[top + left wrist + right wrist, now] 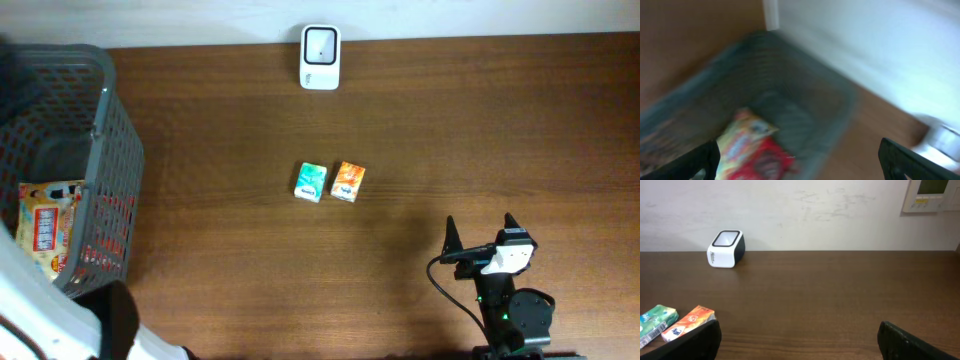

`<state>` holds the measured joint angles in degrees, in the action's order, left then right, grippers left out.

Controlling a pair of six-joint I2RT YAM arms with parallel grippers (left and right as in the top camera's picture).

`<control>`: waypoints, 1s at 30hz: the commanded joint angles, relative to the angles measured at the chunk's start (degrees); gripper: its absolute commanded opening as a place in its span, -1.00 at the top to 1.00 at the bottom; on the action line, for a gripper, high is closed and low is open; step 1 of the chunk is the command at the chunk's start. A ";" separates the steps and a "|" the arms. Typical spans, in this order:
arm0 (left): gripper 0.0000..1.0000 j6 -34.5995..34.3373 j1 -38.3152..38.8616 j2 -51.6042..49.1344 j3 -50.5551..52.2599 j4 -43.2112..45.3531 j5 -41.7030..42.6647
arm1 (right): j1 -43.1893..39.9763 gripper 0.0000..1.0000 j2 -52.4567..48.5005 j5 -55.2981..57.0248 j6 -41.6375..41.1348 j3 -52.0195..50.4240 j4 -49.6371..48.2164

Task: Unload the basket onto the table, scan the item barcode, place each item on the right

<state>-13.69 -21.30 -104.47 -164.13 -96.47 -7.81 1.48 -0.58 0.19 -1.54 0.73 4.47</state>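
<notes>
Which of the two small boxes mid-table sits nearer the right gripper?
The orange box, right of the green box, is closer to the right gripper.

Basket [118,150] walls off the left; green box [311,182], orange box [348,182] sit centre.

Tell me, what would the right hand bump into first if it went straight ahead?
Probably nothing until the wall: the right hand points across bare table. The scanner, green box and orange box sit further left.

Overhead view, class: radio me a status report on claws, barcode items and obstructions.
Left claw open over gray basket, snack packet inside. Right claw open, empty. Green box, orange box side by side mid-table. Nothing between them and white scanner.
</notes>
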 commanded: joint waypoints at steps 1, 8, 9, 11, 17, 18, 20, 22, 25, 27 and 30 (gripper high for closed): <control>-0.99 1.33 -9.75 -1.64 10.88 -0.15 -4.44 | -0.37 -0.97 0.37 0.52 -0.46 -0.42 0.24; -0.99 1.03 -13.40 -1.64 52.54 12.07 -1.68 | -0.37 -0.97 0.37 0.52 -0.46 -0.42 0.24; -1.00 1.88 -13.40 -1.64 57.20 15.54 -1.68 | -0.37 -0.97 0.37 0.52 -0.46 -0.42 0.24; -0.91 1.86 -13.40 -1.64 66.36 22.91 -1.66 | -0.37 -0.97 0.37 0.52 -0.46 -0.42 0.24; -0.53 5.01 -13.40 -1.70 79.12 38.01 -0.98 | -0.37 -0.97 0.37 0.52 -0.46 -0.42 0.24; -0.51 6.51 -13.40 -1.70 80.02 38.99 -0.52 | -0.37 -0.97 0.37 0.52 -0.46 -0.42 0.22; -0.45 6.51 -13.40 -1.70 81.61 39.28 -0.35 | -0.37 -0.97 0.37 0.52 -0.46 -0.42 0.24; -0.42 6.49 -13.40 -1.70 84.21 40.00 0.33 | -0.37 -0.97 0.37 0.52 -0.46 -0.42 0.24; -0.25 6.51 -13.40 -1.70 90.27 45.00 3.65 | -0.37 -0.97 0.37 0.52 -0.46 -0.42 0.24; -0.25 6.54 -13.40 -1.70 92.39 47.43 3.78 | -0.37 -0.97 0.37 0.52 -0.46 -0.42 0.24; 0.49 6.49 -13.40 -1.68 92.59 47.52 3.89 | -0.37 -0.97 0.37 0.52 -0.46 -0.42 0.24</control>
<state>-7.66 -34.63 -105.23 -73.69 -48.29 -5.48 1.48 -0.58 0.21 -1.48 0.73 4.47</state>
